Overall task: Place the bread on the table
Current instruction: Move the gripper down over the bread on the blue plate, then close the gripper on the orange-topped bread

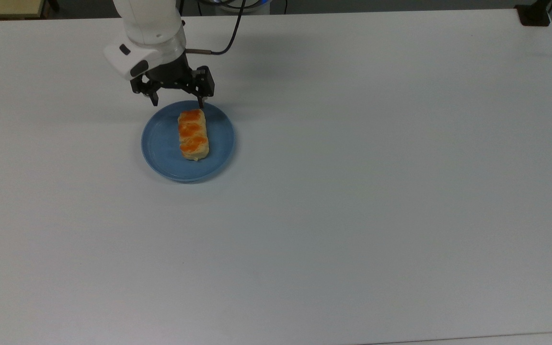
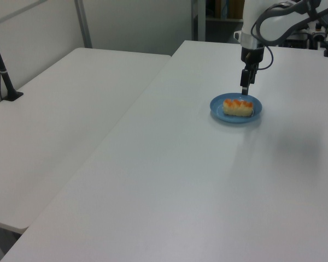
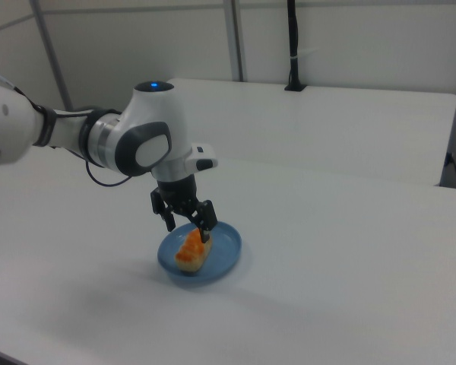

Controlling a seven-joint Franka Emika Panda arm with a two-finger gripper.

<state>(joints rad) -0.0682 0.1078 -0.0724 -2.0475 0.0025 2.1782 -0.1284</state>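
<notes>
White arm reaches down; tool (image 1: 178, 102) points downward, its two fingers spread apart.

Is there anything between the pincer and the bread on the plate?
No. In the top view the open pincer hangs at the plate's far rim, with bare blue plate between it and the bread.
</notes>
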